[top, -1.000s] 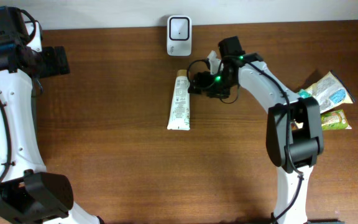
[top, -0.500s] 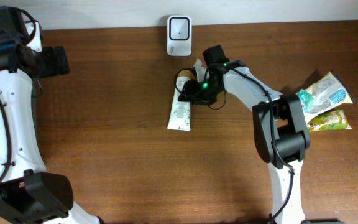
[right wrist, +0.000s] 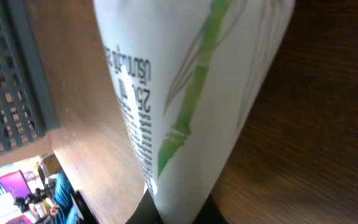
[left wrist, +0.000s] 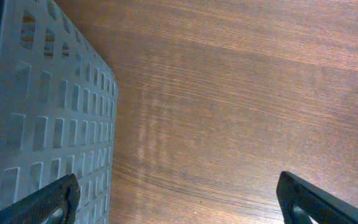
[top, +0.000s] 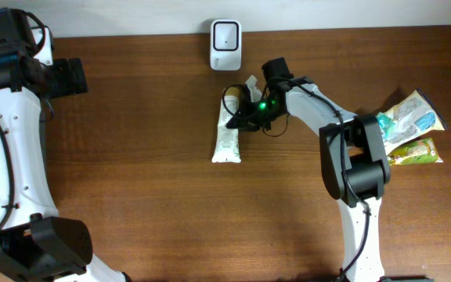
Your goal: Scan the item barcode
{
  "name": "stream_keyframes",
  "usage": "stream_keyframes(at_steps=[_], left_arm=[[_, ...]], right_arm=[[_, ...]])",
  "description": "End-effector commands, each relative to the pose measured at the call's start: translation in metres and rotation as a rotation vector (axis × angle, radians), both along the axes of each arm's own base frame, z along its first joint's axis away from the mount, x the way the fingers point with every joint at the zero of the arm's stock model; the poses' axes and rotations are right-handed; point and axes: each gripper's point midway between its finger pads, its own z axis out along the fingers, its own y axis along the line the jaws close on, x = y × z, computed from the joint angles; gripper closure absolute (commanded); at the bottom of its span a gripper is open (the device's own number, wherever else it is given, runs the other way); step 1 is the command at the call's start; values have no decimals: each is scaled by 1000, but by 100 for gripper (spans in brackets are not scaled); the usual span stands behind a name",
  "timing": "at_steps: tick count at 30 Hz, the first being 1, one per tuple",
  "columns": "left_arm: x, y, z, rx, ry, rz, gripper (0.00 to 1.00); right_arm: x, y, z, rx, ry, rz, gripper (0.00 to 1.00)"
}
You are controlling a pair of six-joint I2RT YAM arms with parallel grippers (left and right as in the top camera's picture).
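Tube (top: 226, 139), white with a bamboo print, lay on the desk (top: 131, 196) near the middle of its far edge, cap toward the white scanner (top: 225, 34) standing at that edge. The right gripper (top: 247, 116) reached in from the tube's right side and pinched its middle. The left gripper (left wrist: 179, 198) hung spread wide over bare wood near the far left corner, beside a grey perforated crate (left wrist: 36, 124).
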Motion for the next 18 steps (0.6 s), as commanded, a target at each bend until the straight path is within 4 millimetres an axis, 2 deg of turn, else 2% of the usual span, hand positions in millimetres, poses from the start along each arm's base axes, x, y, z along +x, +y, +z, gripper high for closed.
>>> stream_keyframes(at_steps=[1, 3, 7, 11, 13, 18], left_arm=[[0, 1, -1, 3, 3, -8, 1], [0, 1, -1, 4, 4, -7, 1], [0, 1, -1, 4, 4, -7, 1], [0, 1, -1, 3, 3, -8, 1], [0, 1, -1, 4, 4, -7, 1], [0, 1, -1, 4, 4, -7, 1]], right_arm=[[-1, -2, 63, 120, -191, 110, 96], [-8, -1, 123, 224, -305, 161, 96], [-26, -21, 218, 257, -476, 146, 96], [-52, -38, 285, 263, -622, 137, 96], [-61, -41, 299, 264, -648, 135, 96], [-72, -39, 306, 295, -629, 149, 96]])
